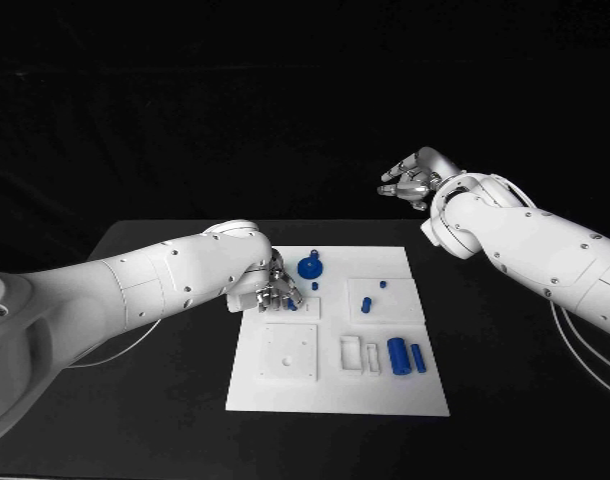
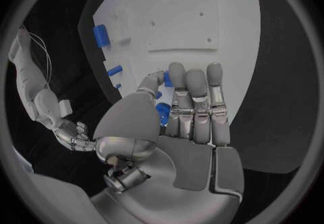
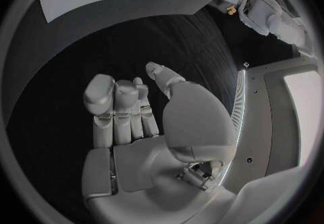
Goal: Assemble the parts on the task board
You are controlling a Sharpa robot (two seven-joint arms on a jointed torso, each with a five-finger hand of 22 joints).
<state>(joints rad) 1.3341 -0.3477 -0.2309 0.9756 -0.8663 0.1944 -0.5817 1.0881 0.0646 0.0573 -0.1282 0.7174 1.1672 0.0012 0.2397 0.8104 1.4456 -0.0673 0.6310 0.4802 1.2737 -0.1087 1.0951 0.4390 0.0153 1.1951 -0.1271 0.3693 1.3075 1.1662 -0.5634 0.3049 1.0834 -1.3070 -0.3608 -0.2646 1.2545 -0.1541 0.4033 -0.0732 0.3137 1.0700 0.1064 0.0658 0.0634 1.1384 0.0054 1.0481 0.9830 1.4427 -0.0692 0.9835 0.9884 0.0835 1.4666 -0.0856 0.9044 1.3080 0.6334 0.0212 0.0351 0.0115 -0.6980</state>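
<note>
The white task board (image 1: 337, 395) lies flat in the middle of the black surface (image 1: 161, 400), a raised square plate on its near-left part. A round blue part (image 1: 311, 267) sits near its far edge, a small blue peg (image 1: 366, 305) mid-right, and two upright-lying blue cylinders (image 1: 408, 356) side by side near the right edge.

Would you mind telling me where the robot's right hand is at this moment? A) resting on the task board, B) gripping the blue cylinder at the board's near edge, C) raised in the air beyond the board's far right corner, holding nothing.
C: the right hand hangs in the air off the task board, nothing in it, while the left hand works on the board.
</note>
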